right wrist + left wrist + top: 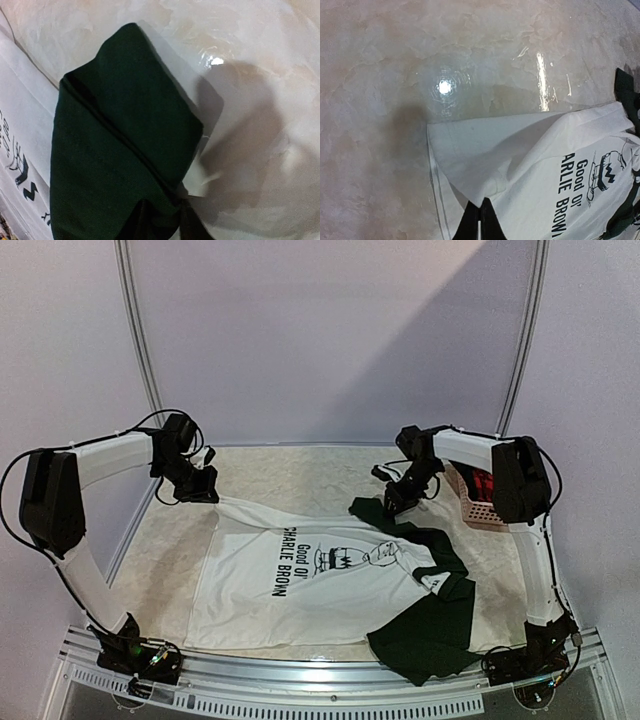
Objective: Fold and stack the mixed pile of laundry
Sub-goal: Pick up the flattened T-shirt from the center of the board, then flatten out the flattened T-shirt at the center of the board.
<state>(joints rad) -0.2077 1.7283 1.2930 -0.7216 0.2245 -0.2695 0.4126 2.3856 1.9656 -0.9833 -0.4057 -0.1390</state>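
A white T-shirt with black "Good Ol' Charlie Brown" print and dark green sleeves lies spread flat on the marble table. My left gripper is at the shirt's far left corner. In the left wrist view it is shut on a pinched-up peak of the white cloth. My right gripper is at the far green sleeve. The right wrist view shows this gripper with its fingers closing on the folded edge of that sleeve. The other green sleeve is bunched at the near right.
A pink perforated basket holding red cloth stands at the far right, just behind my right arm. Bare marble shows beyond the shirt and to its left. The table's metal front rail runs between the arm bases.
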